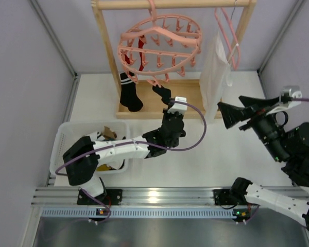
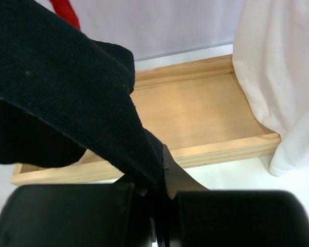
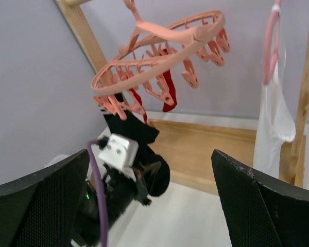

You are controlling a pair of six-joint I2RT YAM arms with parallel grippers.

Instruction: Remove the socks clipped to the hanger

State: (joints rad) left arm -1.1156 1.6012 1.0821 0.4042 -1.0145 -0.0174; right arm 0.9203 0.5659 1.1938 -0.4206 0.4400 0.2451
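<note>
The pink ring hanger hangs from the wooden rack's top bar. A black sock with white stripes and a red sock hang from its clips. My left gripper is shut on the lower end of another black sock. That sock's top reaches up to a clip on the ring's near edge. In the left wrist view the black fabric is pinched between the jaws. My right gripper is open and empty, to the right, facing the hanger.
A white garment hangs on a plain pink hanger at the rack's right. The rack's wooden base lies under the ring. A white bin with items stands at the left, under my left arm.
</note>
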